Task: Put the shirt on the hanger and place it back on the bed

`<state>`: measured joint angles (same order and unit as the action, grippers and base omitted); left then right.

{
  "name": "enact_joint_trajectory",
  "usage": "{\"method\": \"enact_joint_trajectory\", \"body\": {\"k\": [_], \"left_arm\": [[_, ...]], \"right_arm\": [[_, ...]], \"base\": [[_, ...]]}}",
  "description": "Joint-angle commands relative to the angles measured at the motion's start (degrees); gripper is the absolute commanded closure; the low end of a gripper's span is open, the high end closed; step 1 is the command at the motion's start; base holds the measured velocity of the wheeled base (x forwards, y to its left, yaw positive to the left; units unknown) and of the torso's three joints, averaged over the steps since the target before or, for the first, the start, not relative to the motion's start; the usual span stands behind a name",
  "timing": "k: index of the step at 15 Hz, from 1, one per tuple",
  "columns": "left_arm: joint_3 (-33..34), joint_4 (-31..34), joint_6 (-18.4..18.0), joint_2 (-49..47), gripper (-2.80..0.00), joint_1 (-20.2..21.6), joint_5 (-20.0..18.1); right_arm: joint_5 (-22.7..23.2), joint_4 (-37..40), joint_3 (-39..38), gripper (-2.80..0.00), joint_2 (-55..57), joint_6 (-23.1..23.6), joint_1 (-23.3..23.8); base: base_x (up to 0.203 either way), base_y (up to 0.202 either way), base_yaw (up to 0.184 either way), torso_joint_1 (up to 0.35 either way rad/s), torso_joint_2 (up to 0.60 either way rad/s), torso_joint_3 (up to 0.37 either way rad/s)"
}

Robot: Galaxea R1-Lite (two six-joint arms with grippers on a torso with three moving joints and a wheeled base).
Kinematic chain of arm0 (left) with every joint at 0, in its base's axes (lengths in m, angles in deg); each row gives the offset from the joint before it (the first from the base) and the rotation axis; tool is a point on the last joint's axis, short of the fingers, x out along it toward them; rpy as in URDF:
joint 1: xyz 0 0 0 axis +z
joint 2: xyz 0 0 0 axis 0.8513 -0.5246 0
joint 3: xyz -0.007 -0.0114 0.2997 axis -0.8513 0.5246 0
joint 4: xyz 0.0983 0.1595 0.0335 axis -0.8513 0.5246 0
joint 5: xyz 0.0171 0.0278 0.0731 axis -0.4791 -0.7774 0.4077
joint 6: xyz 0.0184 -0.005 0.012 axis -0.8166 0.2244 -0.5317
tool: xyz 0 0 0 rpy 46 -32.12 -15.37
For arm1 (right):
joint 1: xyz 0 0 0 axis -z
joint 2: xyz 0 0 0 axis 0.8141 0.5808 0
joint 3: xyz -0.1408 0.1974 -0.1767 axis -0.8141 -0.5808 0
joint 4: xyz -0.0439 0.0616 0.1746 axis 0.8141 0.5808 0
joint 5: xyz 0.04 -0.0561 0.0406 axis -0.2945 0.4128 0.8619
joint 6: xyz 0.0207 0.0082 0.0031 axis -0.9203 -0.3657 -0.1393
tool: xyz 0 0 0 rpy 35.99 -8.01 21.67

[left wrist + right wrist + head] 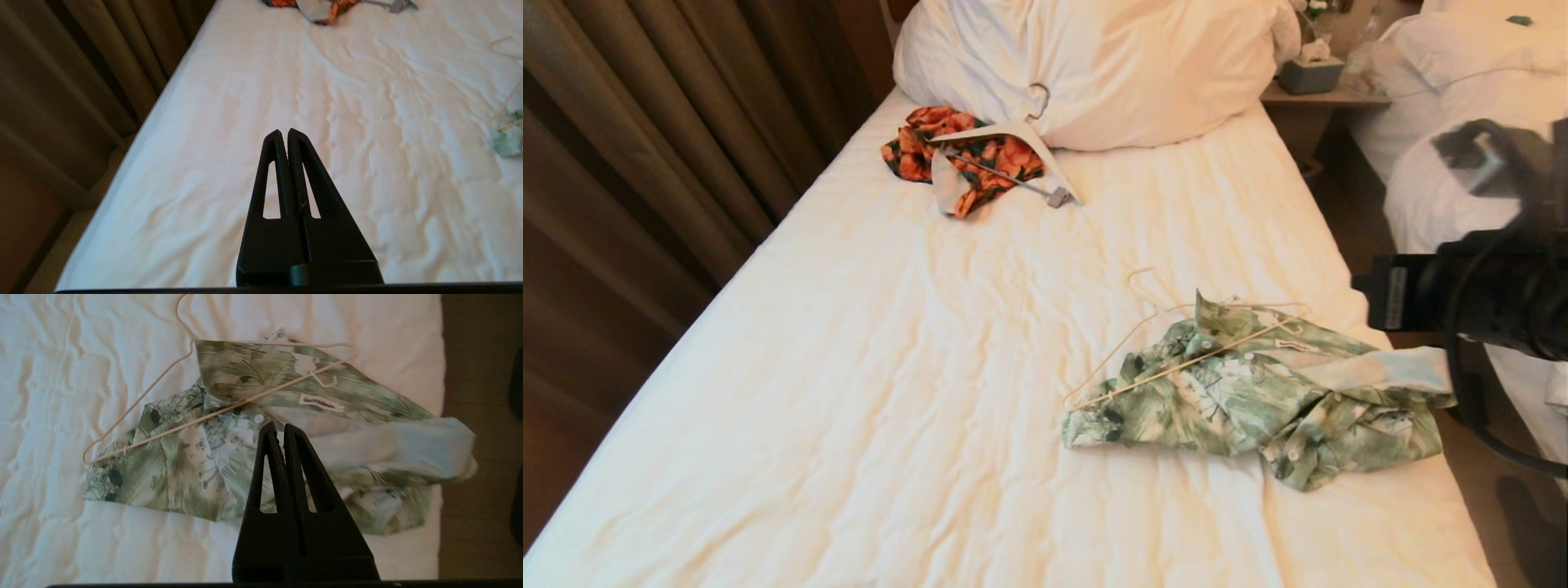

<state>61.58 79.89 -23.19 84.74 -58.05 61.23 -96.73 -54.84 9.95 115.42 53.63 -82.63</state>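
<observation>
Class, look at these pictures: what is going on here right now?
A two-armed robot faces a bed. A green leaf-print shirt lies crumpled near the bed's right edge, with a thin cream hanger lying partly across it, not yet inside it. The right gripper hovers shut above the shirt, holding nothing. The left gripper is shut too, over bare sheet. An orange floral garment lies by the pillow.

A bedroom, likely a hotel room: a bed (915,343) with a wrinkled white sheet and big pillows (1094,65), a second bed (1462,82) with a heaped duvet alongside, a nightstand (1327,98) with a tissue box (1311,73) between them, and heavy brown curtains (645,139) along the left side.
</observation>
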Motion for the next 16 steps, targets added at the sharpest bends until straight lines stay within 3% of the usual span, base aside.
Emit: {"method": "enact_joint_trajectory", "body": {"k": [1,6,12,16], "left_arm": [[3.25,0.1,0.65,2.63,0.0,-0.08,-0.43],[10.37,0.14,1.77,2.7,0.0,-0.1,-8.9],[12.55,-0.03,1.44,2.7,0.0,-0.13,-9.23],[12.55,-0.03,1.99,2.7,0.0,-0.13,-9.13]], "right_arm": [[-0.18,0.15,-5.39,0.0,-11.48,0.0,0.89],[-0.13,1.39,-16.99,0.0,-34.18,1.41,8.93],[0.15,10.7,-20.53,0.0,-50.57,1.01,19.58],[1.12,12.97,-26.23,0.0,-59.06,-2.63,24.55]], "base": [[0.0,0.0,0.0,0.0,0.0,0.0],[0.0,0.0,0.0,0.0,0.0,0.0],[0.0,0.0,0.0,0.0,0.0,0.0],[0.0,0.0,0.0,0.0,0.0,0.0]]}}
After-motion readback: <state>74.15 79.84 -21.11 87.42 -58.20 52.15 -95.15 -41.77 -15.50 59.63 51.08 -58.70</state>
